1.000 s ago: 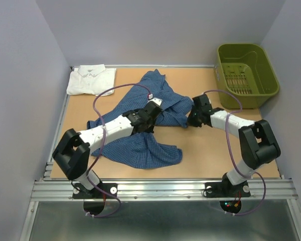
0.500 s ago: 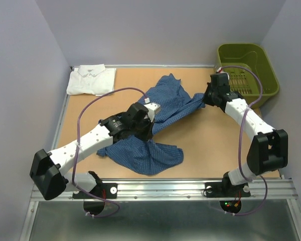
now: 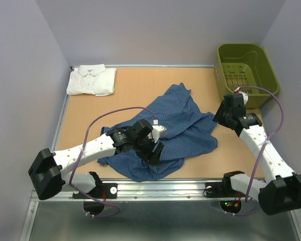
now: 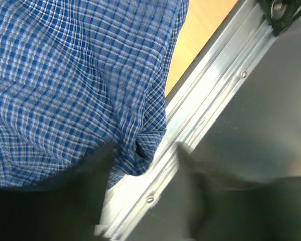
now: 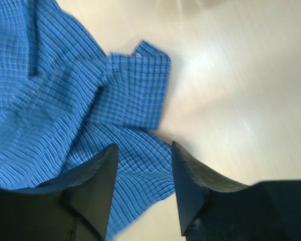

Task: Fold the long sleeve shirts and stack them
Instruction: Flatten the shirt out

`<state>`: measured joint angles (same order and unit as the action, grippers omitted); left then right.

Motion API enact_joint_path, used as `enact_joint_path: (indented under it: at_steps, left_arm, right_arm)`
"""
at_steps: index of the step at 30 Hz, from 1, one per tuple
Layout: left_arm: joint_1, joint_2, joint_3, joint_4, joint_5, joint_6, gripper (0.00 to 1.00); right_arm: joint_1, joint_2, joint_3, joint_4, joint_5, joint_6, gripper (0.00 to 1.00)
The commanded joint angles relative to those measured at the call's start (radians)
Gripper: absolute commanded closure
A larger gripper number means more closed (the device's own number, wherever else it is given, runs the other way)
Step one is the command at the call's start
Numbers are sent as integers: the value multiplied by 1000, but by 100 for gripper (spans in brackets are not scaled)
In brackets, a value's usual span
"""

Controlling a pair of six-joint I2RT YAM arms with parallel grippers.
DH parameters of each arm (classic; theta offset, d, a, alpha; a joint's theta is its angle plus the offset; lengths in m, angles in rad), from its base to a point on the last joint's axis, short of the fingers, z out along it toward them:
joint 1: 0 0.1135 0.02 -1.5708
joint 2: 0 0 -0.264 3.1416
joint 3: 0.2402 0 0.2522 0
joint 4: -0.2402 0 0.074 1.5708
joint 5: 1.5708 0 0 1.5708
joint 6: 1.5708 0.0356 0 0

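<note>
One blue shirt point(image 3: 183, 115) lies crumpled on the table point(image 3: 85, 110), and to flatten it, we judge, our right gripper point(image 5: 144, 146) hovers spread over a corner, left gripper point(image 4: 146, 150) at the near hem, grip unclear.

One blue shirt point(image 3: 180, 115), one white shirt point(image 3: 92, 80), one basket point(image 3: 238, 46).

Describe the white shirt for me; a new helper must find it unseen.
On the table, go to the far left corner, across from the green basket. The white shirt lies there folded flat, collar showing. The blue shirt, mid-table, is checked and crumpled.
</note>
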<state>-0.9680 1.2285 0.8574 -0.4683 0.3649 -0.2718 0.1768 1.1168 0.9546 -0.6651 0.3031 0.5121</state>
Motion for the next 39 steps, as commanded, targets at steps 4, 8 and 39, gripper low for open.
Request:
enact_joint_path:
  at_steps: [4,8,39]
  left_arm:
    - [8,-11,147,-15,-173,42,13]
    - [23,75,273,16,-334,92,13]
    - [-40,681,537,255,-519,286,30]
  right_arm:
    - [-3,-71,-30,-57,-76,-17,28]
    - [-3,-19,-43,-28,-206,-1,27]
    - [-3,81,-340,193,-404,106,27]
